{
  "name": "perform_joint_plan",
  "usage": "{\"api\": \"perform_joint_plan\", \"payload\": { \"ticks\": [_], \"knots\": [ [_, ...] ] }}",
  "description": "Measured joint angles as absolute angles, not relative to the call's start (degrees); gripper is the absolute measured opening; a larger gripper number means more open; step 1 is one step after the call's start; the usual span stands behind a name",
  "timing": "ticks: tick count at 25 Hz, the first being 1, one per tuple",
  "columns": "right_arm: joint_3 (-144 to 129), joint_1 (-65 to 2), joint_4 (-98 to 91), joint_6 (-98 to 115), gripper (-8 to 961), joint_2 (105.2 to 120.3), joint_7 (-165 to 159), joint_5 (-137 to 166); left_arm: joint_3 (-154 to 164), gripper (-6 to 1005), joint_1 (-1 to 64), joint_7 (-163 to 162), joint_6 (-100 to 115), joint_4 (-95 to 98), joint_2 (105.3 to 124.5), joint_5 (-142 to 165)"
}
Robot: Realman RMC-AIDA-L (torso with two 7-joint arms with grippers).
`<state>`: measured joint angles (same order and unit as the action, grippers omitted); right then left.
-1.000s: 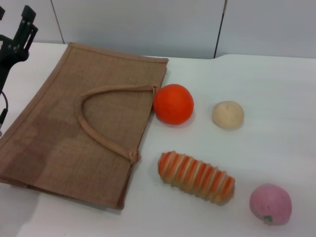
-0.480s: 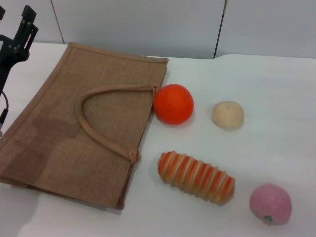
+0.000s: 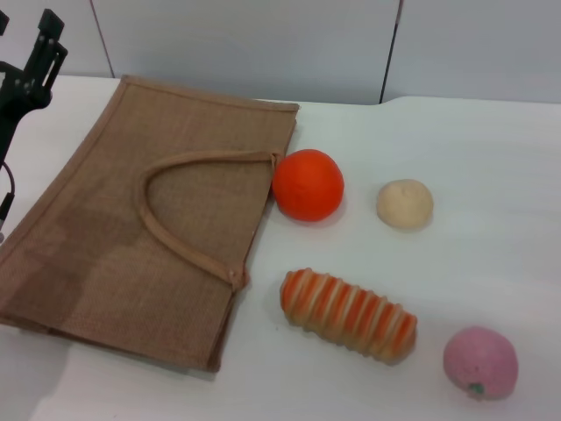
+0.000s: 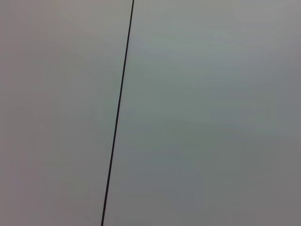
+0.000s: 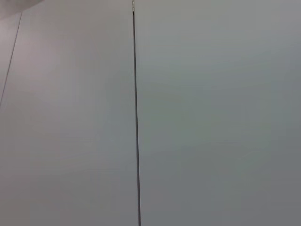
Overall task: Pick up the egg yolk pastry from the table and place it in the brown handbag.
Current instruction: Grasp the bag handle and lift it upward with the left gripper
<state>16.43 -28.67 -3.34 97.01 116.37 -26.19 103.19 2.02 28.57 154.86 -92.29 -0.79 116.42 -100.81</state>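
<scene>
Egg yolk pastry lies untouched, well right of left gripper raised beyond brown handbag; jaw state unclear

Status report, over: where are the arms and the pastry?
Left gripper parked far left, above the table. Right arm out of view. Egg yolk pastry untouched on the table, right of the orange. Brown handbag lying flat.
</scene>
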Motion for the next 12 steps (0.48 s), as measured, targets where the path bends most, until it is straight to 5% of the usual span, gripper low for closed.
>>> {"api": "perform_joint_plan", "payload": {
  "ticks": [12],
  "knots": [
    [16.4,-28.8,-3.3,96.9,817,116.36,-26.2,103.2,1.9,737,29.2,151.6,-89.7,-0.4,116.07,-100.8]
  ]
}}
